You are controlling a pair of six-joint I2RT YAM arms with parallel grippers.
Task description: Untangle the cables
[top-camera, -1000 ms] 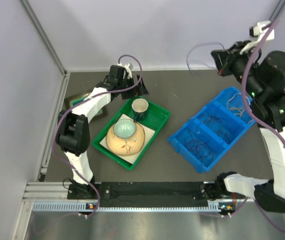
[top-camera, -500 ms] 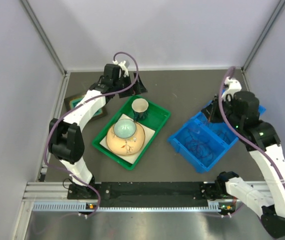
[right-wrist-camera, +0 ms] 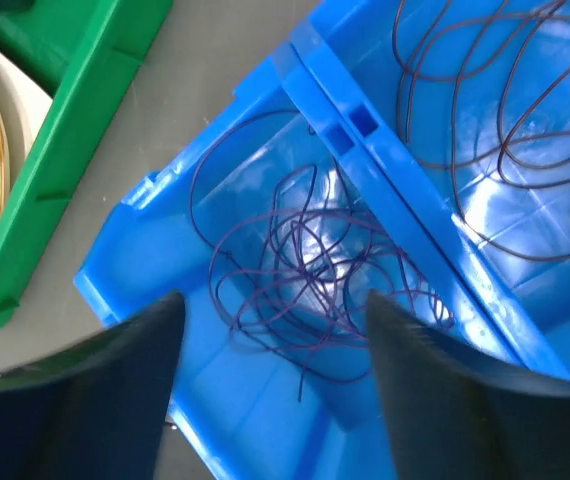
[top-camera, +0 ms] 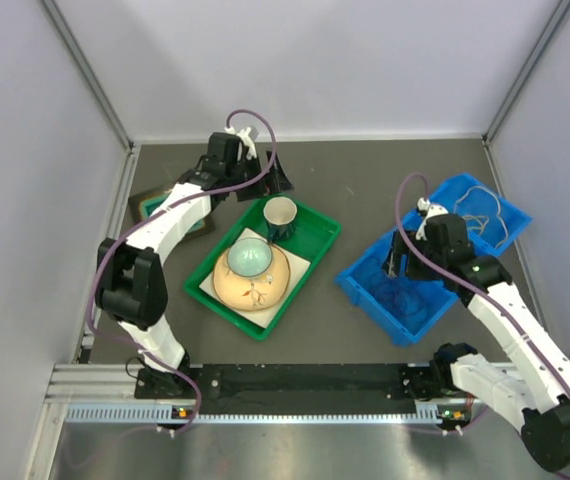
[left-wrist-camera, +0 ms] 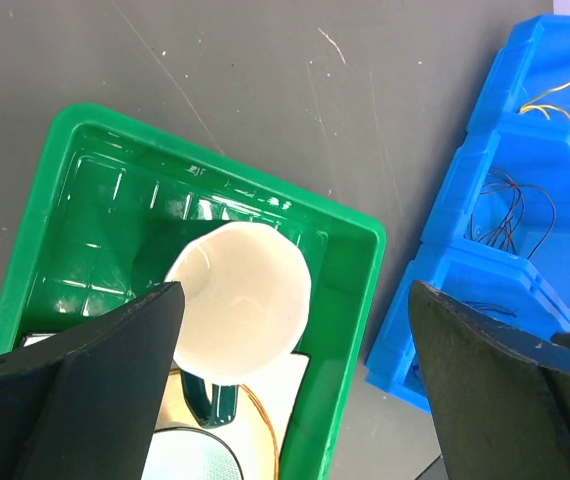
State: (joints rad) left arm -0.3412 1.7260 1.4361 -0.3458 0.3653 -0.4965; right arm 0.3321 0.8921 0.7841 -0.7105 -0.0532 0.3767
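Observation:
The cables lie sorted in a blue bin [top-camera: 365, 283] with three compartments. A loose purple tangle [right-wrist-camera: 310, 270] fills the near one, dark brown loops [right-wrist-camera: 495, 100] the middle one, and pale yellowish wires [top-camera: 480, 208] the far one. My right gripper [right-wrist-camera: 273, 305] hovers open just above the purple tangle [top-camera: 402, 298], touching none of it. In the top view the right gripper [top-camera: 397, 262] is over the near compartment. My left gripper [left-wrist-camera: 293, 295] stands wide open and holds nothing, above a cup in the green tray, near the table's back left [top-camera: 270, 180].
The green tray [top-camera: 330, 236] left of the bin holds a dark green cup [top-camera: 280, 213] with a white inside, a pale bowl [top-camera: 249, 258] and a tan dish [top-camera: 255, 290]. A dark framed square [top-camera: 148, 206] lies at the far left. Walls close in the back and sides.
My right arm has swung down from high at the back right to the bin's near compartment, and its gripper has opened. The left arm has shifted only slightly.

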